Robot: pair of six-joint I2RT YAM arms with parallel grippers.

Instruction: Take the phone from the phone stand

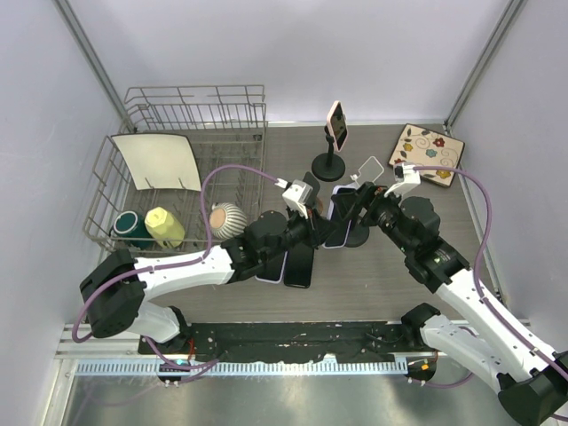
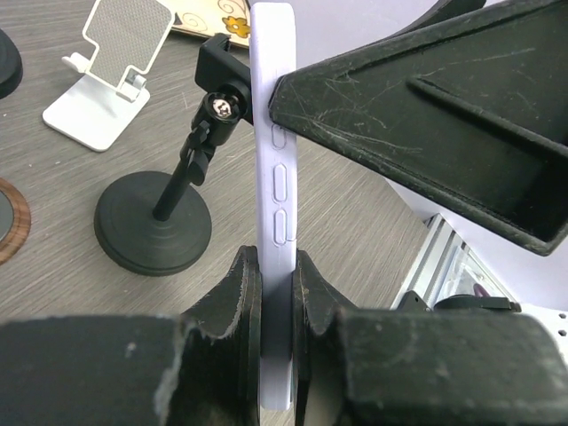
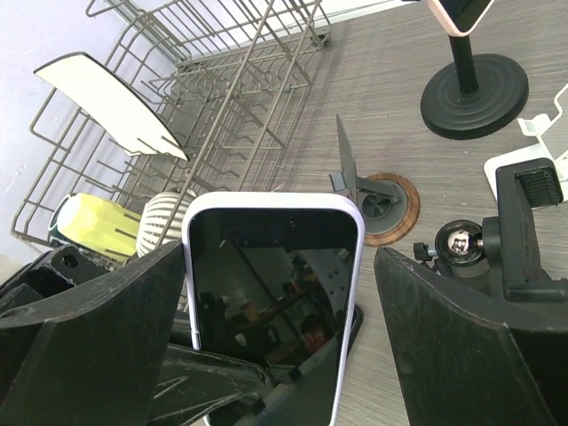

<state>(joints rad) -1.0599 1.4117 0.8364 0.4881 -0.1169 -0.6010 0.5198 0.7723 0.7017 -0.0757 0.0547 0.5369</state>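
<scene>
Over the grey tabletop (image 1: 373, 275), mid-frame, the left gripper (image 2: 277, 284) clamps the phone (image 2: 271, 133) edgewise, just beside the phone stand (image 2: 153, 226), to hand it to the right gripper. The right gripper (image 3: 282, 293) gapes empty.

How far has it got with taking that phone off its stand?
Nearly there. Done: the lavender phone looks clear of the black stand, whose clamp sits empty beside it. In hand: the left gripper pinches the phone upright; the right gripper is open around it. Left: probably handing it to the right gripper.

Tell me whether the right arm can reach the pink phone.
Probably yes: the right gripper is open and the pink phone stands unobstructed beyond it, though the lavender phone sits between its fingers.
</scene>
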